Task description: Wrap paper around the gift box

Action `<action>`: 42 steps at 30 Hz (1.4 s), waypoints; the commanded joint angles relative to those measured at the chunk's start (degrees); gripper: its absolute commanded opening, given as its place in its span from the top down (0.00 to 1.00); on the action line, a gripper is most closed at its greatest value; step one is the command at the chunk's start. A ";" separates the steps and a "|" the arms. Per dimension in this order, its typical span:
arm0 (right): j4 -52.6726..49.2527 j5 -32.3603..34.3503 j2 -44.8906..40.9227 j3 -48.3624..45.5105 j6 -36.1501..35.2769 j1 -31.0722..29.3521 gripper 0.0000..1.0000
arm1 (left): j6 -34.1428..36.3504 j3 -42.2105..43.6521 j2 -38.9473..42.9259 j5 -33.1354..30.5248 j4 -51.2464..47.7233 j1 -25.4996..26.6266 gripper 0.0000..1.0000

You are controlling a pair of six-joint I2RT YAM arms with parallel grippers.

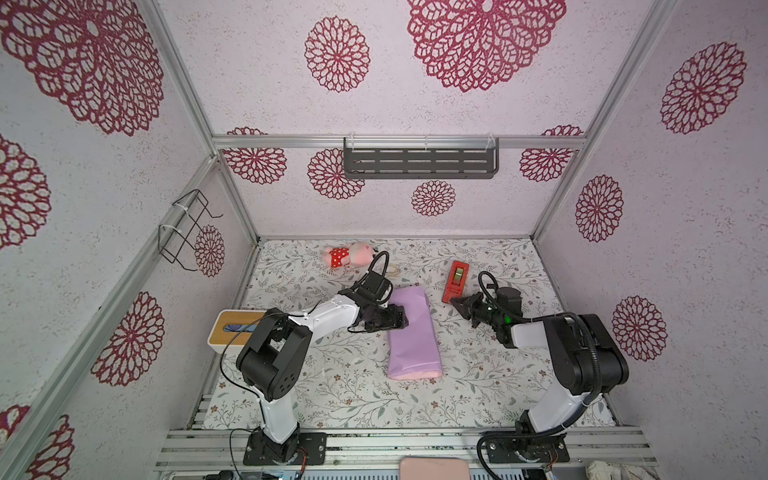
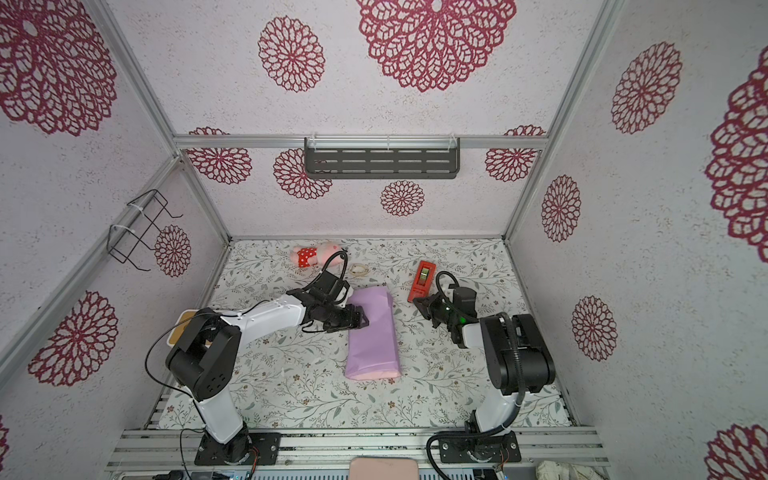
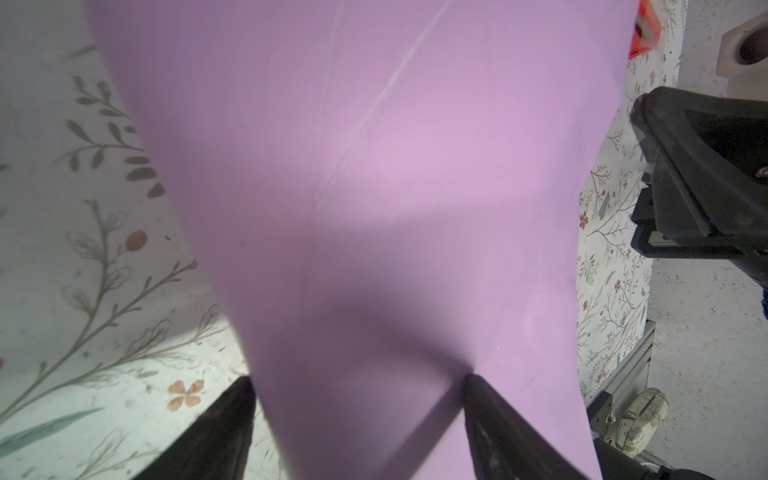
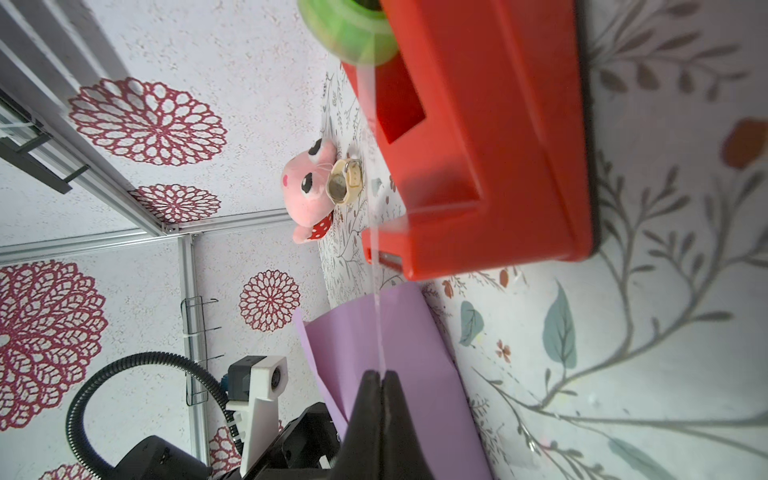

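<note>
Currently the paper [image 1: 413,336] lies in the middle of the table [image 1: 332,395] as a long folded bundle running near to far, lilac face out, pink showing at its near end; gift box not visible. Left gripper [image 1: 400,320] is at the bundle's left edge, jaws wide apart: one fingertip [image 3: 482,399] dents the paper, the other sits just off the edge, nothing clamped. Right gripper [image 4: 381,374] is right of the bundle, jaws fully together, pinching a clear tape strip [image 4: 376,270] stretched taut from the red tape dispenser [image 1: 457,282] just beyond it.
</note>
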State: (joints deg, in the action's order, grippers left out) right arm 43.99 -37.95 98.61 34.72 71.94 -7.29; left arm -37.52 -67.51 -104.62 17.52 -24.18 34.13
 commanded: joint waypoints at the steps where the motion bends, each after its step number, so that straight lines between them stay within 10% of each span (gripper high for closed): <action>1: -0.34 -0.58 1.71 -0.32 -2.82 -0.61 1.00 | 0.63 2.26 -1.87 -4.77 -3.16 -0.03 0.20; 27: -41.43 18.86 4.32 13.53 -36.82 1.10 1.00 | 0.82 2.20 -2.35 -4.31 -2.97 -0.03 0.20; 42: -44.18 13.46 -7.82 12.76 -39.09 0.84 1.00 | 1.26 2.03 -2.63 -4.86 -3.72 -0.03 0.19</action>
State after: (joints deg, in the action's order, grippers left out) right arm -0.36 -22.52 99.74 49.95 31.66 -6.20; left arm -37.47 -67.44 -104.62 17.58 -24.12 34.13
